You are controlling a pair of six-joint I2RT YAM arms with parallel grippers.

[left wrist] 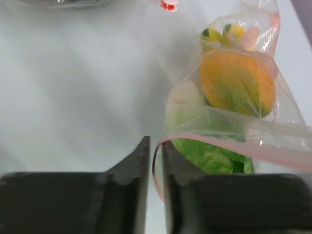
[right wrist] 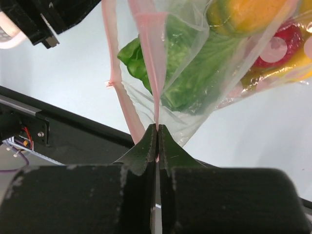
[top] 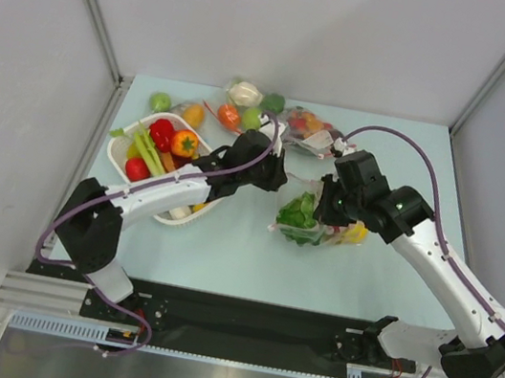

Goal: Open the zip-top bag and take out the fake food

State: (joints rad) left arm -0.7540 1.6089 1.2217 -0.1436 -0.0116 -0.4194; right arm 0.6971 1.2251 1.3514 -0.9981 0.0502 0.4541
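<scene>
The zip-top bag point(top: 310, 220) hangs over the table between my two grippers, its mouth parted. My left gripper point(top: 275, 169) is slightly open around one pinkish zip strip point(left wrist: 157, 168), which runs between its fingertips point(left wrist: 155, 141). My right gripper point(top: 326, 199) is shut on the other strip point(right wrist: 155, 73), pinched at its tips point(right wrist: 157, 127). The fake food is inside the bag: green lettuce point(right wrist: 190, 73), an orange-yellow fruit point(left wrist: 236, 83), a yellow banana bunch point(left wrist: 224, 34) and a small red piece point(right wrist: 280, 44).
A white basket point(top: 115, 152) with red peppers, a tomato and a leek stands at the left. Two other clear bags point(top: 307, 125) point(top: 241, 98) and loose fruit point(top: 159, 102) lie at the back. The black base rail point(right wrist: 73, 131) lies below the bag.
</scene>
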